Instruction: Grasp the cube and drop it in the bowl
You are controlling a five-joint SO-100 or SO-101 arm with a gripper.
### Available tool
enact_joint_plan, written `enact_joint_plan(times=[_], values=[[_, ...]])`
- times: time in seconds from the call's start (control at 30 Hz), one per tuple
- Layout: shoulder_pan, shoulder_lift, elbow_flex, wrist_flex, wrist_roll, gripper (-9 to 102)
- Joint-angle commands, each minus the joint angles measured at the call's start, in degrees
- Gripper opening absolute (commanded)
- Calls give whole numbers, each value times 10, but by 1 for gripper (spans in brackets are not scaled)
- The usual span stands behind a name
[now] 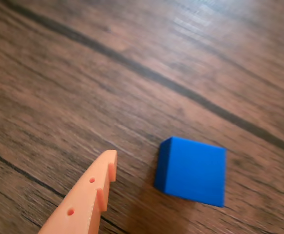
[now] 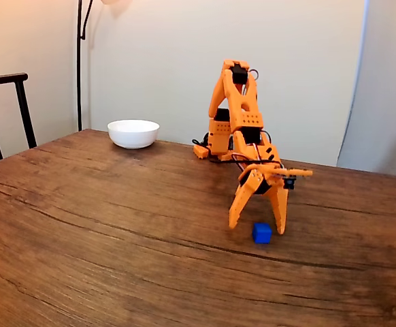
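Item: small solid bright-blue cube (image 2: 262,233), plain faces. Location: on the brown wood-grain desk (image 2: 103,225), in the near right part of the fixed view, lying between the two fingertips of the hand and slightly toward the camera, nearer the right-hand tip. In the wrist view the cube (image 1: 193,170) sits just beside one orange finger (image 1: 91,195), apart from it, not touching.

Item: orange plastic two-finger hand (image 2: 258,223) on the orange five-joint arm (image 2: 237,116). State: spread wide, fingers pointing down to either side of the cube, holding nothing. Tips appear close to the desk surface; contact cannot be told.

Item: plain white round shallow bowl (image 2: 133,133). Location: far side of the desk, left of the arm's base in the fixed view, well apart from the cube.

Item: dark chair back (image 2: 7,109), left edge, beyond the desk. Dark lamp pole (image 2: 79,61) against the wall.

Risks, as judged:
- Cube is off-centre between the fingers; closing may push it sideways or rotate it rather than pinch it squarely.
- Cube seems to lie slightly ahead of the fingertips; the close could catch only an edge, and the cube could squirt out along the smooth desk.
- A shallow grip may slip during the long carry to the bowl, dropping the cube short.
- Fingertips low to the desk may scrape it on closing.
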Motion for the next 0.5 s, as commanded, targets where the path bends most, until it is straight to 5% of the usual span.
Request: enact_joint_plan(times=[0.0,0.47], values=[[-1,1,-26,-23,-3,51],[-1,-27,-18,-42,-24,50]])
